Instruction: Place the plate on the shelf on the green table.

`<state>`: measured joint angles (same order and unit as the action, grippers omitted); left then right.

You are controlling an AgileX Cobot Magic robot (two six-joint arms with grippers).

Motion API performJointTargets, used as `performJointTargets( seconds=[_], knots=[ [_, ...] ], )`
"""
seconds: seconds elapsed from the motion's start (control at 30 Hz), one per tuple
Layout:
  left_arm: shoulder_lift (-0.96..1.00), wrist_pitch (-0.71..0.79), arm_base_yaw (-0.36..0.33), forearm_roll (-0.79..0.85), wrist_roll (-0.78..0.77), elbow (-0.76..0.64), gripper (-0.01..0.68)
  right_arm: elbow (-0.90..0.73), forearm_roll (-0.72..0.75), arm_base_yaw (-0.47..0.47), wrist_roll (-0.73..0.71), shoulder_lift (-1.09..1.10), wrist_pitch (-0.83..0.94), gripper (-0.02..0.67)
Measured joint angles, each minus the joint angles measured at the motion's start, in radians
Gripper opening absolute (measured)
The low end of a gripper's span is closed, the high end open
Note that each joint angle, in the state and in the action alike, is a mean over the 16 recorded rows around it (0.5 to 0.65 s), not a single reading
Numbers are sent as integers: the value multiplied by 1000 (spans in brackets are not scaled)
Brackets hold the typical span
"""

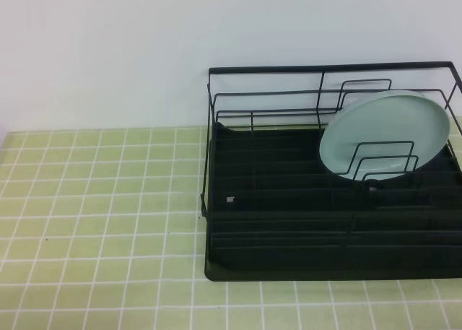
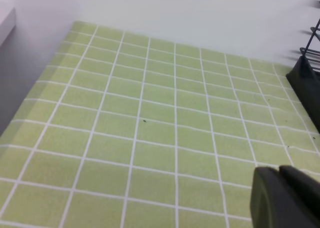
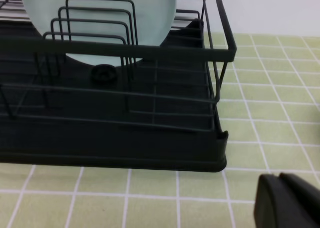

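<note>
Plate [image 1: 382, 131] stands on edge inside the rack [image 1: 274, 207], tilted back, lower rim down on the ribbed tray and face leaning against the upright divider loops at the rack's right rear. Held there by the loops alone: wire in front and behind keeps it from rolling or tipping flat. Sits clear of the rack's left half, which shows only bare tray. Rack itself rests on the green tiled counter [image 1: 94, 200], pushed toward the back wall.

No grip on the plate. Left fingers [image 2: 285, 198] pressed together, empty, hovering over bare tiles well to the left of the rack, whose black corner just shows at the edge of that wrist view. Right fingers [image 3: 287, 203] likewise pressed together and empty, hanging over tiles off the rack's front right corner, outside the wire frame. Seen from there, the plate lies well apart, up and across the rack behind the top rail and loops. Neither arm visible in the overhead view, so both sit back from the rack.

Judged from this, placement looks done: plate seated, nothing touching it, both arms withdrawn to the sides.
</note>
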<state>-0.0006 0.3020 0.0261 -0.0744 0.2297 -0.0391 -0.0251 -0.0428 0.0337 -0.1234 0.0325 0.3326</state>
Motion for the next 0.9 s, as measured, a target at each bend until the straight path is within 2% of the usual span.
performJointTargets(
  seconds=[0.9],
  knots=[
    [0, 0, 0, 0, 0, 0, 0, 2, -8, 0, 1, -3, 5, -2]
  ],
)
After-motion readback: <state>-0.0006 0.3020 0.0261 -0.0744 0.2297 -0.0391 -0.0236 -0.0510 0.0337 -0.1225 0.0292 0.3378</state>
